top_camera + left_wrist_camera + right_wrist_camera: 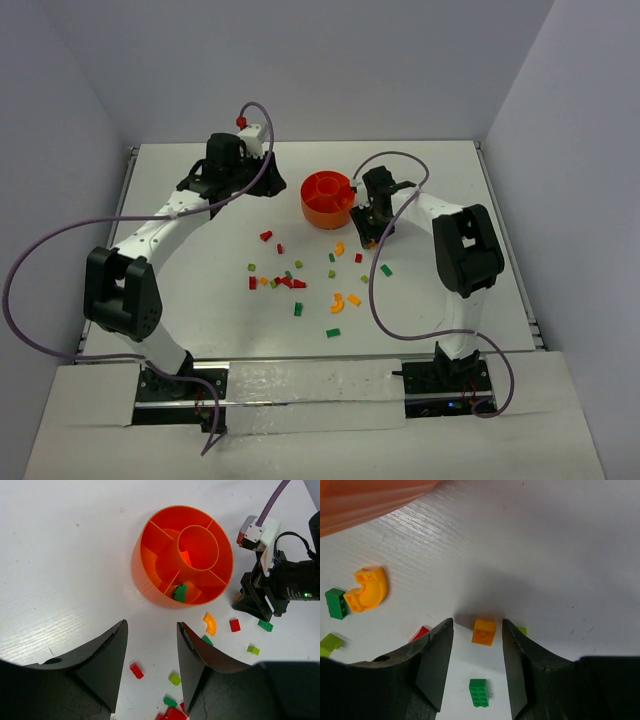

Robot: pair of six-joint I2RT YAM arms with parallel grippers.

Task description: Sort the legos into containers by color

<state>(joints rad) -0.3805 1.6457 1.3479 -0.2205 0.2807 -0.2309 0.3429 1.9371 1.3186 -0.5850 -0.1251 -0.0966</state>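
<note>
The round orange bowl [327, 199] [150, 587] with its divided containers stands at mid-table, and a dark green lego [180, 592] lies in its near compartment. Loose legos [290, 281] in red, green, orange and yellow are scattered in front of it. My right gripper [371, 236] [477, 622] is down at the table just right of the bowl, open, with a small orange brick [484, 631] between its fingertips and a gap on both sides. A green brick [479, 692] lies nearer the palm. My left gripper [266, 183] [150, 625] hangs open and empty above the table, left of the bowl.
A curved orange piece [366, 588] and a green brick [336, 603] lie left of the right gripper. A red brick [136, 670] lies below the left fingers. Purple cables [390, 300] loop over the white table [180, 240]. Grey walls close in at the back and sides.
</note>
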